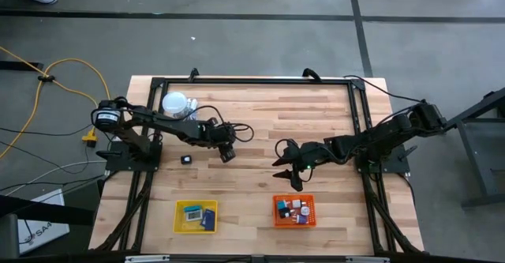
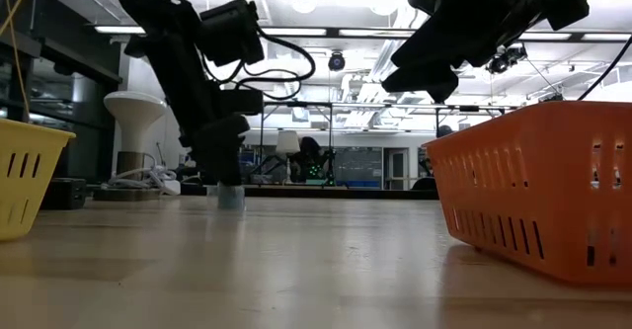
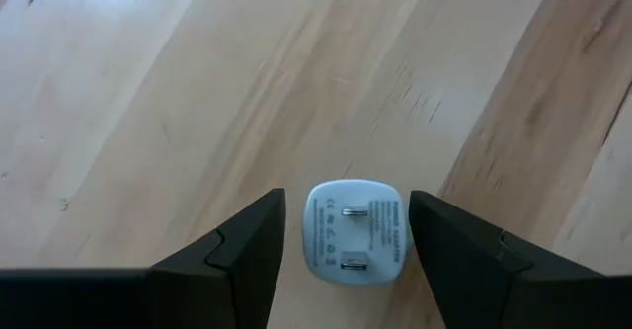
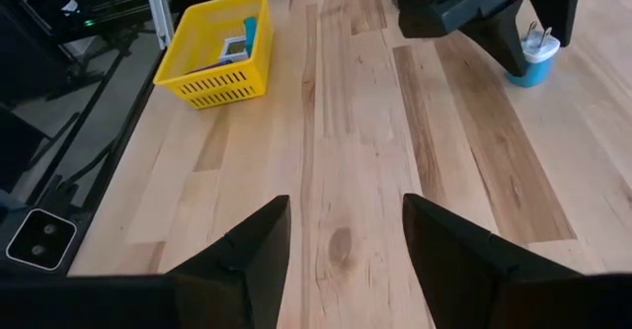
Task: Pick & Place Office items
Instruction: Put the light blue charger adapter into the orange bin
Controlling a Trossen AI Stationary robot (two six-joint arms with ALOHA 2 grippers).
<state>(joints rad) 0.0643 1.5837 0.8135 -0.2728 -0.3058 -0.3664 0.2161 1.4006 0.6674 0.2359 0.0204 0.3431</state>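
Left pincer (image 3: 341,260) stands open astride the plug adapter (image 3: 355,230), which rests prongs-up near the desk (image 1: 316,113) centre. Closing off-centre may tip or eject it. Right pincer (image 4: 346,245) waits open, empty, mid-desk.

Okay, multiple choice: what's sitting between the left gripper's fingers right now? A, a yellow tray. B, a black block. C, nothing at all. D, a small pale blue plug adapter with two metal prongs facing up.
D: the left wrist view shows the plug adapter on the table, apart from each of the left gripper's open fingers.
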